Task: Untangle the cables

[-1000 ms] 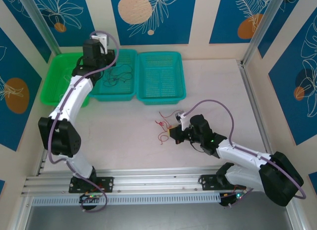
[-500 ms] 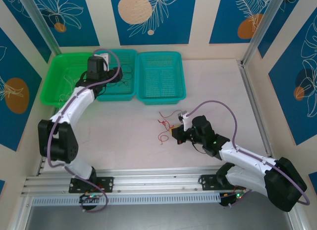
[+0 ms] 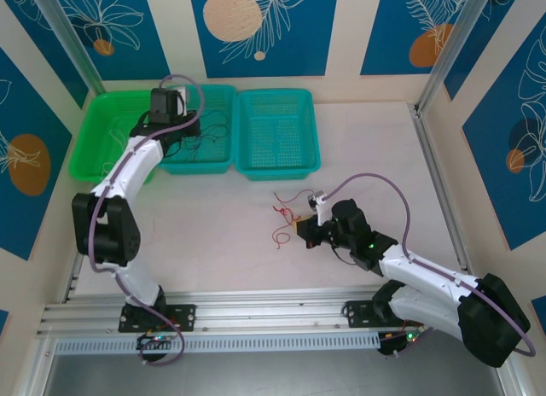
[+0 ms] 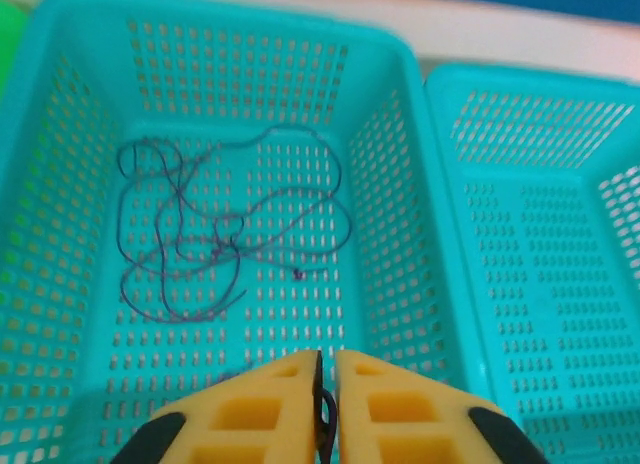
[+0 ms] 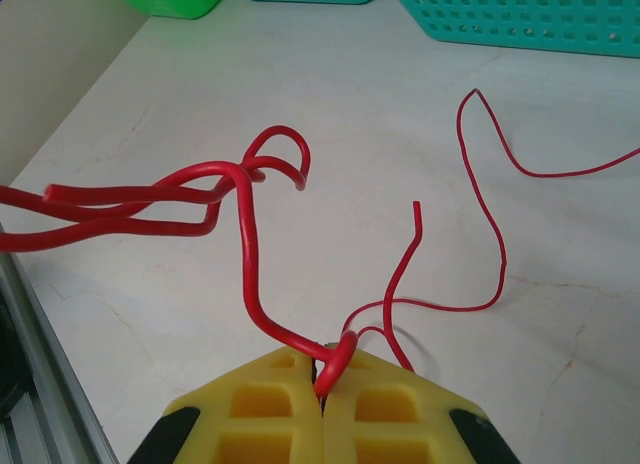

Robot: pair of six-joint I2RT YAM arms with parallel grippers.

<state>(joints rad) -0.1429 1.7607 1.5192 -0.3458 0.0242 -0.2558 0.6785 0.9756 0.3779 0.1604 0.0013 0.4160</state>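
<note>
Apparently well along: the black cable lies alone in the middle teal basket, the left gripper pinched narrowly on what looks like a strand of it — the right gripper clamps the red cable, kinked on the table, unsorted.

- Table: pale, faintly veined top.
- Green basket: perforated plastic, far left at the back of the table.
- Middle teal basket: perforated, just beside the green one.
- Right teal basket: same make, touching the middle one.
- Aluminium rail: along the near edge.
- Wall panels: blue, with white leaf outlines and orange discs.
</note>
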